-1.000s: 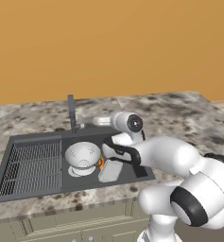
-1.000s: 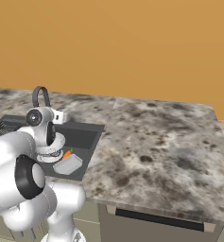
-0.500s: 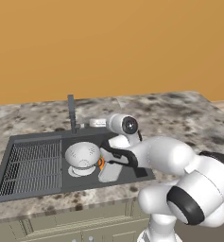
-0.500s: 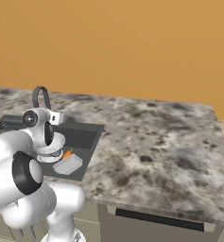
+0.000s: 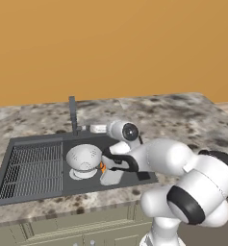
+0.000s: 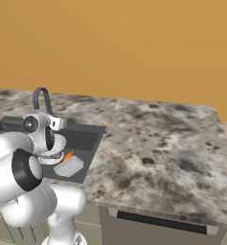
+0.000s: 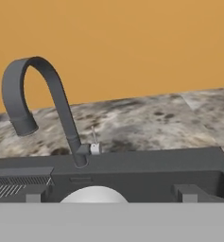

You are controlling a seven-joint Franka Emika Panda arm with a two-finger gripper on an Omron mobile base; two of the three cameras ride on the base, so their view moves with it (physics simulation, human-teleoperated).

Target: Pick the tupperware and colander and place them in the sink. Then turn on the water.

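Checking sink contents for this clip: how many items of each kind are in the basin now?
Colander: 1
Tupperware: 1
Small orange item between them: 1
Total: 3, all inside the sink.

No text, label, brand mark, number or sign can be read anywhere in these views. The orange wall, the speckled counter (image 6: pixel 163 148) and the dark sink (image 5: pixel 33 192) carry no lettering, and the faucet (image 7: pixel 42 104) at the left of the hand view is plain too.
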